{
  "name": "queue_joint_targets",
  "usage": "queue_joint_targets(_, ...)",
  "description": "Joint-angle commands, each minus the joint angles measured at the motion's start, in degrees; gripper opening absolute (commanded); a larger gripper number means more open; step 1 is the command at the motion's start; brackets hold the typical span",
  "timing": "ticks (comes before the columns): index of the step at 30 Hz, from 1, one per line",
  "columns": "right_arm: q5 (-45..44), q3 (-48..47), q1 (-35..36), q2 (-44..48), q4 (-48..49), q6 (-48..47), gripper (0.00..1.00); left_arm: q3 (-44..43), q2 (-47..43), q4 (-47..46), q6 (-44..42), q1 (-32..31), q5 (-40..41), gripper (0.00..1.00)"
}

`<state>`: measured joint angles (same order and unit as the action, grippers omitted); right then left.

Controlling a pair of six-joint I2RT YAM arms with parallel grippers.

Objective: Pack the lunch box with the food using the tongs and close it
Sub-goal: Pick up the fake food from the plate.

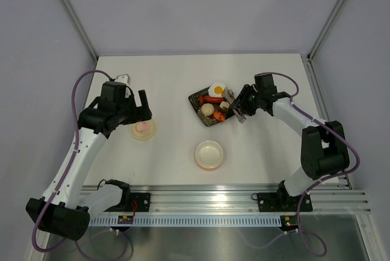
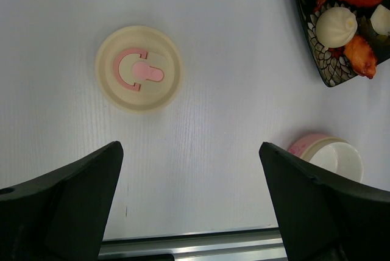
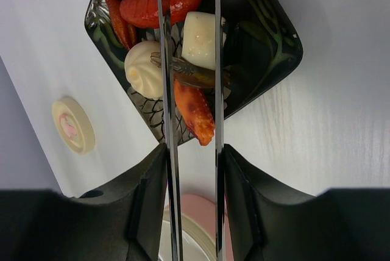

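My right gripper (image 3: pixel 192 157) is shut on the silvery tongs (image 3: pixel 217 108), pressing both arms partway together. The tongs reach over the black tray (image 3: pixel 268 41), tips near the red sausage (image 3: pixel 143 6) and fried egg (image 1: pixel 217 89). The pale cube (image 3: pixel 196 38) and orange piece (image 3: pixel 195 111) lie between the tong arms; the pale ball (image 3: pixel 141 69) sits just left of them. The empty lunch box tub (image 1: pixel 209 154) stands in front of the tray. Its lid (image 2: pixel 139 68) lies flat at the left, below my open, empty left gripper (image 2: pixel 190 151).
A brown food piece (image 3: pixel 195 75) and a thin orange strip (image 3: pixel 116 17) also lie in the tray. The metal rail (image 1: pixel 231 203) runs along the near table edge. Grey walls enclose the table on three sides.
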<state>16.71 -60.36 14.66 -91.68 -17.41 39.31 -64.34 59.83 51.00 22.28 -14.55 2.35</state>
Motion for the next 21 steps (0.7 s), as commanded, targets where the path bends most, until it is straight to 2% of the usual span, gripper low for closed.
queue_joint_targets(1, 0.78, 0.33, -0.68, -0.17, 2.99, 0.33, 0.46, -0.53, -0.86, -1.17, -0.40, -0.13, 0.46, 0.99)
queue_joint_targets(6, 0.87, 0.42, -0.68, 0.36, 2.73, 0.24, 0.40, -0.61, -0.86, -1.26, -0.40, -0.13, 0.46, 0.99)
queue_joint_targets(9, 0.69, 0.50, -0.68, 1.32, 2.56, 0.07, 0.32, -0.35, -0.86, -1.43, -0.22, -0.13, 0.29, 0.99)
queue_joint_targets(13, 0.52, 0.50, -0.59, 2.64, 1.85, -0.02, 0.19, 0.26, -0.33, -2.57, 0.30, -0.13, -1.64, 0.99)
queue_joint_targets(14, 0.43, 0.50, -0.68, 3.17, 1.68, 0.06, 0.09, 0.26, 0.19, -2.66, 0.48, -0.13, -1.91, 0.99)
queue_joint_targets(16, 0.34, 0.50, -0.68, 3.79, 1.24, 0.24, 0.00, 0.26, 0.55, -2.75, 0.66, -0.22, -2.00, 0.99)
queue_joint_targets(21, 0.60, 0.77, -0.68, 5.98, 0.62, 0.33, 0.00, 0.44, 0.81, -2.93, 0.66, -0.31, -2.00, 0.99)
